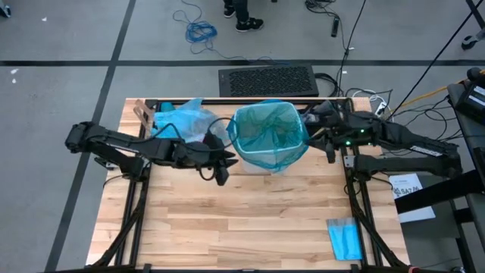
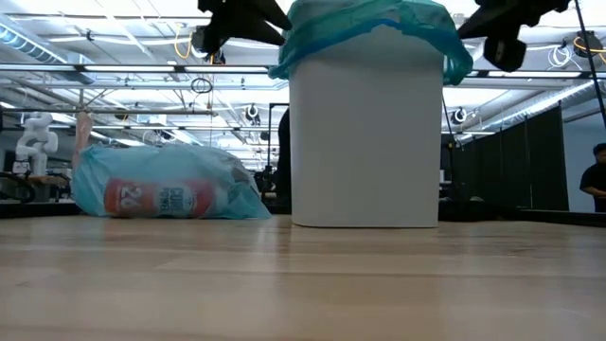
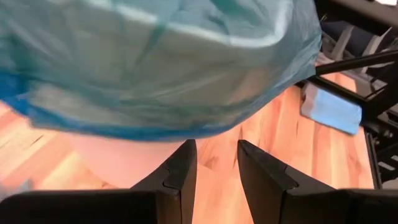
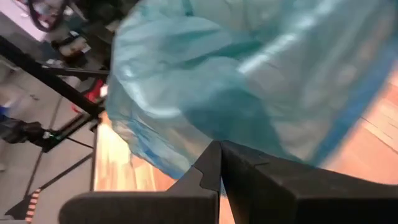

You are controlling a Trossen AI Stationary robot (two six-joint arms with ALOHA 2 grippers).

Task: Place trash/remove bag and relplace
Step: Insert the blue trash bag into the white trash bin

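Two tools flank the white bin [image 2: 365, 133]: my left tool [image 3: 216, 163] released, my right tool [image 4: 221, 163] clenched on nothing. The teal liner [image 1: 267, 135], thin, soft and slippery, lines the bin, mouth upward, long axis vertical. I judge the folded rim the best hold.

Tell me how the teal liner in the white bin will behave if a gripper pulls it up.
The liner looks thin and crinkly, so it will probably go floppy and bunch up. Its edge is folded over the white bin, so it may snag, and the bin could lift or tip.
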